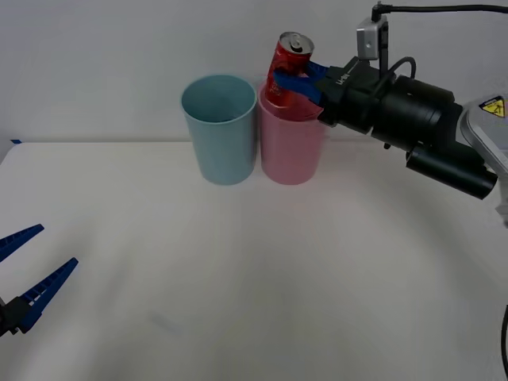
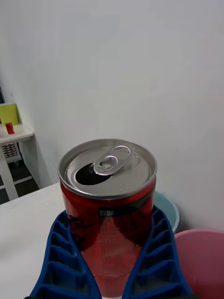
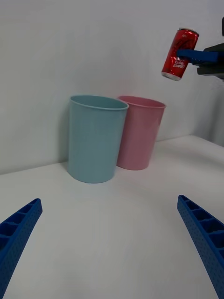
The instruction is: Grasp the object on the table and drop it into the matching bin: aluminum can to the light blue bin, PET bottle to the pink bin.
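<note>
My right gripper is shut on the red aluminum can, holding it tilted in the air above the pink bin. The can's silver top and pull tab face the wrist camera, with the blue fingers on both sides of its body. The light blue bin stands upright just left of the pink bin, touching it. From the left wrist view the can hangs above and to the side of the pink bin, beyond the light blue bin. My left gripper rests open at the table's near left edge.
The white table stretches wide in front of the bins, backed by a plain white wall. A small side table with a little red item stands off in the room.
</note>
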`<state>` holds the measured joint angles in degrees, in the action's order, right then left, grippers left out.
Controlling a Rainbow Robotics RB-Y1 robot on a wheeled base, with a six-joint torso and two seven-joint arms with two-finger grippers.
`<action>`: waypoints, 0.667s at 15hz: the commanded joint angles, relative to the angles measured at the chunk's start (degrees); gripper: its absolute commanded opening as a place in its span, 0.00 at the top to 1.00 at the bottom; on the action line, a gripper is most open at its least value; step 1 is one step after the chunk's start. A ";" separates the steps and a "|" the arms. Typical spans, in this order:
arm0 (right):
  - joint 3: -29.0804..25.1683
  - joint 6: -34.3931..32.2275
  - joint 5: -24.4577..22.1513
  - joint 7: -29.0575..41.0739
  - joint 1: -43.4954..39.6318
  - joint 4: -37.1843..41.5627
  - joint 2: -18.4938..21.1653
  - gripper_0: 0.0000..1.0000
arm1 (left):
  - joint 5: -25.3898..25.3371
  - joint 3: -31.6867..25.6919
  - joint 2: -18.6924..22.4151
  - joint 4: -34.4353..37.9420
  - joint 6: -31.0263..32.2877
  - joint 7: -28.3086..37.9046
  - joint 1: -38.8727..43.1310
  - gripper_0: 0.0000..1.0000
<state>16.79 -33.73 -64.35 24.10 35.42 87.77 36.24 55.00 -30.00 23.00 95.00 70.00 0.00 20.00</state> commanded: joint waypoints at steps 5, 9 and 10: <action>0.78 0.15 -6.93 0.86 9.40 -13.06 -8.73 1.00 | 0.00 0.00 0.00 0.00 0.00 0.00 0.00 0.00; 0.78 2.70 -10.62 0.68 13.71 -19.92 -14.18 1.00 | 0.00 0.00 0.00 0.00 0.00 0.00 0.00 0.00; 0.78 3.41 -11.33 0.51 14.50 -21.50 -15.23 1.00 | 0.00 0.00 0.00 0.00 0.00 0.00 0.00 0.00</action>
<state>17.58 -30.86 -75.13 24.74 49.35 67.41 21.80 55.00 -30.00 23.00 95.00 70.00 0.00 20.00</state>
